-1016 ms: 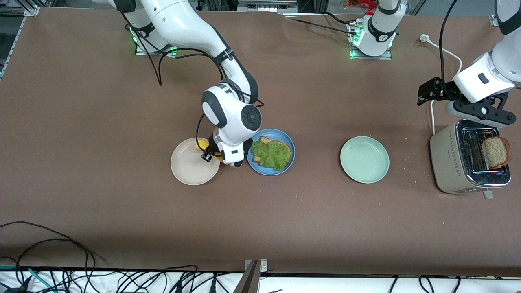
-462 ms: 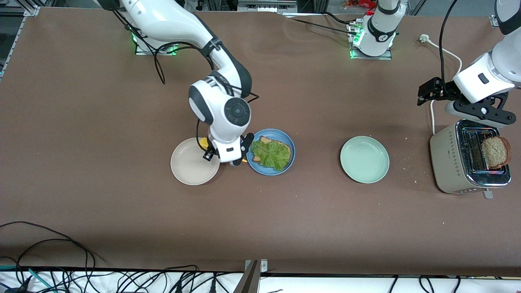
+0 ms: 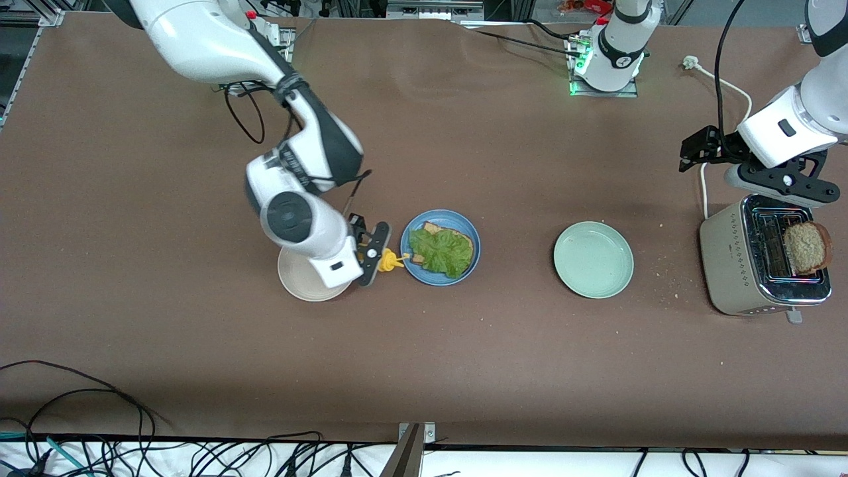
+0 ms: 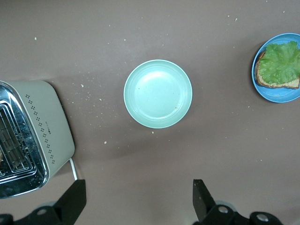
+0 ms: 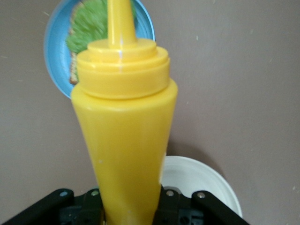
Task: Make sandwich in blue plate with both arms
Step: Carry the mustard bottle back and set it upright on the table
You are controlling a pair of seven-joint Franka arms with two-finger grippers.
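The blue plate (image 3: pixel 467 270) holds one slice of brown bread (image 3: pixel 432 228) with a ruffled green lettuce leaf (image 3: pixel 440 252) on top. My right gripper (image 3: pixel 374 255) is shut on a yellow squeeze bottle (image 3: pixel 387 260), tipped sideways over the gap between the beige plate and the blue plate, nozzle toward the blue plate's rim. In the right wrist view the bottle (image 5: pixel 124 131) fills the middle, with the blue plate (image 5: pixel 54 51) past its tip. A second bread slice (image 3: pixel 807 247) stands in the toaster (image 3: pixel 762 265). My left gripper (image 3: pixel 782 185) hangs open and empty above the toaster; its wrist view shows the fingers (image 4: pixel 75 199) wide apart.
A beige plate (image 3: pixel 298 278) lies partly under the right wrist. A pale green plate (image 3: pixel 593 259) sits bare between the blue plate and the toaster. Crumbs dot the table near the toaster. A white cord (image 3: pixel 719 83) runs from the toaster toward the robots' bases.
The right arm rose a little and tipped the yellow bottle from upright to sideways, nozzle now at the blue plate's rim. The left arm has stayed still.
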